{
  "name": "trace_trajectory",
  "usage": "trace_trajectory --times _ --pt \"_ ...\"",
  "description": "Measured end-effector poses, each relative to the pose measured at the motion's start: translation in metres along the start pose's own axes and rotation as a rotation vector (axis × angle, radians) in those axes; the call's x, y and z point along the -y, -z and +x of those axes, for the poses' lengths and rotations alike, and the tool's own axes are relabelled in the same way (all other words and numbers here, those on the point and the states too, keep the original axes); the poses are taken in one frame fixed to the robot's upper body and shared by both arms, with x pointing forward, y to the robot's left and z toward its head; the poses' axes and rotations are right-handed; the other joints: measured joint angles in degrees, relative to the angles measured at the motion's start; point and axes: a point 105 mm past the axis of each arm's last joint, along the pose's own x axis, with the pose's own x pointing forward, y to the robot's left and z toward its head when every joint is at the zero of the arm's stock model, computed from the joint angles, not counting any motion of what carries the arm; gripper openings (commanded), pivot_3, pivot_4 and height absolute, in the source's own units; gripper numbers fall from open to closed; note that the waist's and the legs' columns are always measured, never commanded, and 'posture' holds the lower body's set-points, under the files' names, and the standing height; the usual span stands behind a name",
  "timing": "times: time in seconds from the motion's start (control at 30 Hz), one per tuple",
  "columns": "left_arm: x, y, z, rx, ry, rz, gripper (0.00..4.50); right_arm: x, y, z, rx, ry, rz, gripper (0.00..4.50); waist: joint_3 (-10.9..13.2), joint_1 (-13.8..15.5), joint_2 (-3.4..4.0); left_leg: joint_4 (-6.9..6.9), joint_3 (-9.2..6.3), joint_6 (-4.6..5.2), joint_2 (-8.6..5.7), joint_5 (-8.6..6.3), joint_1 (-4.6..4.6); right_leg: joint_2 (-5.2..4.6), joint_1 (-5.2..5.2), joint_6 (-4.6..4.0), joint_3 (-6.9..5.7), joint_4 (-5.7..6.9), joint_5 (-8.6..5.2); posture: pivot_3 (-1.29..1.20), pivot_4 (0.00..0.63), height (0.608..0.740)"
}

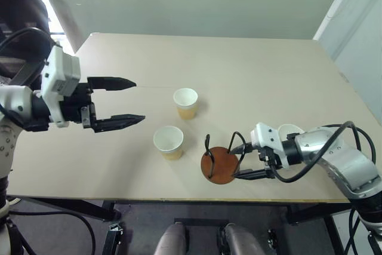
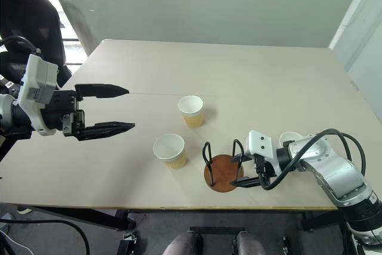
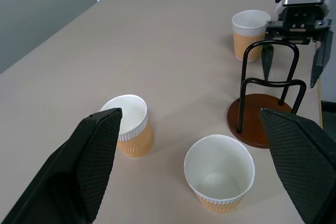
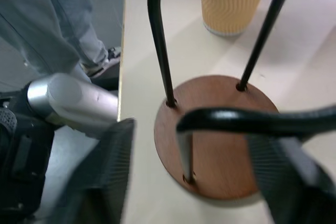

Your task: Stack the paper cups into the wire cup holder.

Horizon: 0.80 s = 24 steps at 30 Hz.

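Two paper cups stand upright mid-table, one farther back (image 1: 185, 103) and one nearer (image 1: 169, 141). A third cup (image 1: 290, 130) stands behind my right wrist. The wire cup holder (image 1: 219, 165), a brown disc with two black loops, sits near the table's front edge and is empty. My right gripper (image 1: 235, 162) is open and low over the table, with a finger (image 4: 113, 177) on either side of the holder's nearer loop (image 4: 252, 120). My left gripper (image 1: 128, 101) hangs open above the table's left side, apart from the cups, holding nothing.
The tan table (image 1: 268, 70) ends just in front of the holder (image 3: 257, 124). A black chair (image 2: 30, 16) stands off the back left corner. A person's grey trouser leg (image 4: 63, 24) shows on the floor beyond the table's edge.
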Motion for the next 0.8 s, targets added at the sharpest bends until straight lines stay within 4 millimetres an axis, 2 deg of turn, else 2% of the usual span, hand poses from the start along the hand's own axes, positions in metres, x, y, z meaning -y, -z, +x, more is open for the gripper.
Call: trace_trajectory --times 0.03,0.2,0.33,0.43,0.57,0.63,0.7,0.8 --pt "0.0 0.0 0.0 0.0 0.0 0.001 4.5 0.0 0.002 -0.002 -0.014 -0.004 -0.002 4.45 0.0 0.02 -0.01 0.0 0.0 0.0 0.0 0.0 -0.01 0.0 0.0 -0.01 0.0 -0.01 -0.01 0.0 0.15 0.74" --pt "-0.002 -0.002 0.002 0.001 0.005 0.008 4.5 -0.001 0.007 -0.012 -0.08 -0.009 -0.033 4.45 0.0 0.06 -0.02 -0.01 0.0 -0.01 0.0 -0.01 -0.01 0.0 0.0 -0.04 0.0 -0.01 -0.03 0.0 0.15 0.74" --pt "-0.005 -0.001 0.003 0.003 0.017 0.005 4.5 -0.002 0.009 -0.028 -0.162 -0.002 -0.077 4.45 0.01 0.09 -0.03 -0.02 0.0 -0.03 0.0 -0.02 -0.02 0.0 0.0 -0.05 0.01 -0.02 -0.03 0.0 0.15 0.74" --pt "-0.005 -0.008 0.003 0.023 0.043 0.015 4.5 0.005 0.004 -0.055 -0.228 0.055 -0.115 4.45 0.03 0.2 -0.04 -0.02 0.0 -0.03 -0.01 -0.03 -0.09 0.0 -0.02 -0.08 0.02 -0.06 -0.05 0.0 0.15 0.74" --pt "0.0 -0.014 0.001 0.004 0.111 -0.002 4.5 0.013 -0.026 -0.103 -0.202 0.173 -0.166 4.45 0.03 0.27 -0.05 -0.04 0.0 -0.11 -0.01 -0.11 -0.11 0.02 -0.02 -0.15 0.04 -0.1 -0.18 0.0 0.15 0.74" --pt "0.006 -0.013 0.005 -0.022 0.151 -0.005 4.5 0.013 -0.034 -0.121 -0.18 0.213 -0.157 4.45 0.01 0.33 -0.07 -0.04 -0.01 -0.15 -0.01 -0.17 -0.1 0.04 0.0 -0.12 0.04 -0.1 -0.31 0.0 0.15 0.74" --pt "0.014 -0.006 0.012 -0.069 0.199 -0.005 4.5 0.014 -0.022 -0.134 -0.225 0.249 -0.109 4.45 -0.02 0.53 -0.12 -0.02 -0.03 -0.11 -0.01 -0.26 -0.04 0.03 0.1 0.02 0.05 -0.09 -0.37 0.0 0.15 0.74" --pt "0.026 0.016 0.025 -0.156 0.262 -0.022 4.5 0.013 0.002 -0.136 -0.276 0.249 -0.025 4.45 0.01 0.61 -0.09 0.02 -0.02 -0.13 -0.02 -0.38 -0.02 0.02 0.11 0.36 0.06 -0.09 -0.21 0.0 0.15 0.74"
